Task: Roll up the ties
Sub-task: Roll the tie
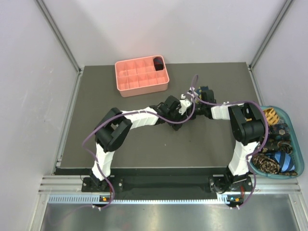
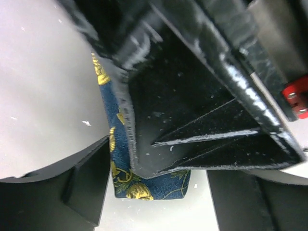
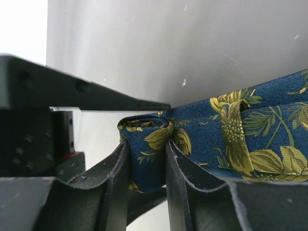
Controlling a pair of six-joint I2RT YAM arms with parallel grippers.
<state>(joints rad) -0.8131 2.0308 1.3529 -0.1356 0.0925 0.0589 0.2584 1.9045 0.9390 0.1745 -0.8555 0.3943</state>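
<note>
Seeing one dark coil [image 1: 158, 63] in the salmon-pink plastic tray [image 1: 126, 83], we judge work early: right gripper [image 3: 147, 163] pinches the folded navy yellow-floral silky tie [image 3: 250, 120]; left gripper [image 2: 118, 156] closure we cannot tell.

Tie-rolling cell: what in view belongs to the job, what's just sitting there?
Job: navy floral tie, pinched in right pincer; dark rolled tie in the pink grid tray; ties in the teal basket.
Just containers: pink grid tray; teal basket.

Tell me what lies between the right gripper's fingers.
A fold of the navy floral tie, pinched in the right gripper; the right wrist view shows it.
</note>
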